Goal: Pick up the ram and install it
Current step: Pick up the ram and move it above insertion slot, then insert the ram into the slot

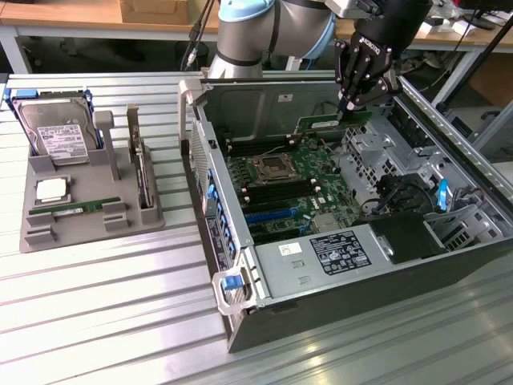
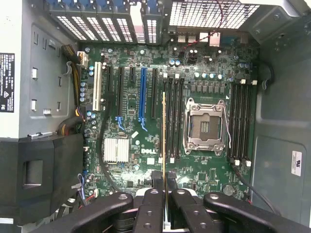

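Above the motherboard (image 2: 126,179), gripper (image 2: 164,187) is clenching the ram (image 2: 164,136) edge-on over the memory slots (image 2: 175,116); install step is running; seating is probably calling for square alignment with one slot.

You have the tray (image 1: 96,228) at the exterior view's left, the case (image 1: 321,321) well apart at its right. Drive (image 1: 56,132) and CPU (image 1: 50,190) sit in the tray. In the gripper (image 1: 350,106), the ram (image 1: 325,122) hangs over the board (image 1: 292,196), beside the socket (image 1: 268,168).

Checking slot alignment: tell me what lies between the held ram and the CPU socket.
In the wrist view, empty black memory slots run side by side between the ram, seen edge-on, and the open CPU socket.
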